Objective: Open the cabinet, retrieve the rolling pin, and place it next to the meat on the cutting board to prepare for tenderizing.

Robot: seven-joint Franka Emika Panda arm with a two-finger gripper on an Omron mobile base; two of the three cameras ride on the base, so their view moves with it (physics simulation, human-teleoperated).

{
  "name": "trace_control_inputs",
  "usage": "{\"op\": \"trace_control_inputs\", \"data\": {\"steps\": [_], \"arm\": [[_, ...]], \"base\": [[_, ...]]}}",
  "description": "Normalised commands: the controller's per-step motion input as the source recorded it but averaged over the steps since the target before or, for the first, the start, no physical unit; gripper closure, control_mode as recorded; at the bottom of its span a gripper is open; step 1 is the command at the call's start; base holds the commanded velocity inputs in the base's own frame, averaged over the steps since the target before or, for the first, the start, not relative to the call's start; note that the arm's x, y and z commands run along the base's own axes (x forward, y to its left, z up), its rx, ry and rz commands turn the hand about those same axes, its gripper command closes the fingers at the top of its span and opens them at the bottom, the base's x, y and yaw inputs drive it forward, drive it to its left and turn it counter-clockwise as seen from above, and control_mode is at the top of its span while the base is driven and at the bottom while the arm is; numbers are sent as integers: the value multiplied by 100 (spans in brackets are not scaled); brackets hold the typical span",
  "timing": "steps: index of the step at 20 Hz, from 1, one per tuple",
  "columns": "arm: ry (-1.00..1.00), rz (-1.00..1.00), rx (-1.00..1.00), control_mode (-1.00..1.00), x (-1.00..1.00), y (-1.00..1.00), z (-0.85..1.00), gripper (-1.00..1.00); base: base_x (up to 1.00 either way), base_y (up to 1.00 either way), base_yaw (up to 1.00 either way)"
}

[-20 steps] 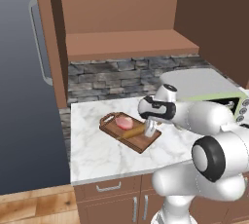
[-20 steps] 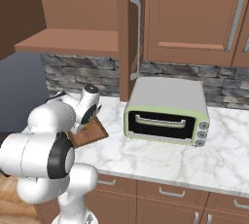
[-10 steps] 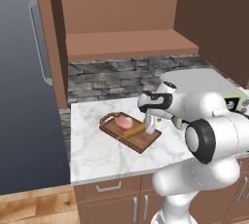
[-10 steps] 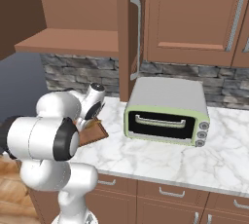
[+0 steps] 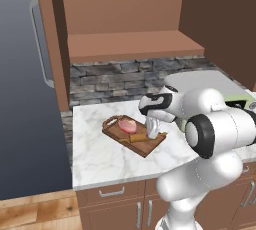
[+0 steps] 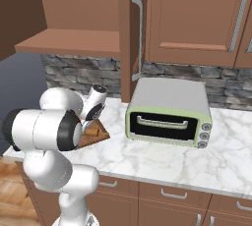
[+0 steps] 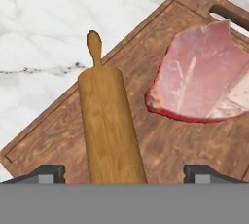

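The tan rolling pin lies flat on the dark cutting board, left of the pink-red meat with a strip of bare board between them. My gripper hovers just above the pin, open. Its fingertips stand clear on either side of the pin. From the left base view, the board sits on the marble counter with the meat and the pin on it, and the gripper points down over them. Above, the cabinet stands open with its shelf bare.
A pale green toaster oven stands on the counter right of the board. The open cabinet door juts out above it. A corner of the board pokes out beside my arm. Base cabinet drawers run under the counter's front edge.
The jaws are open above the rolling pin, which still rests on the board. The arm has shifted a little over the board.
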Motion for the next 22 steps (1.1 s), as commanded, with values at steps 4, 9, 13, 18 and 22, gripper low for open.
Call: {"op": "trace_control_inputs", "data": {"steps": [4, 9, 13, 18, 22], "arm": [[-5, 5, 0, -100, -10, 33, 0, -100], [-11, 1, 0, -100, -30, 22, 17, -100], [-11, 0, 0, -100, -40, 6, 30, -100], [-11, 0, -1, -100, -45, 5, 40, -100], [-11, 0, -4, -100, -45, 16, 49, -100]], "base": [[0, 0, 0], [0, 0, 0], [0, 0, 0], [0, 0, 0], [0, 0, 0]]}}
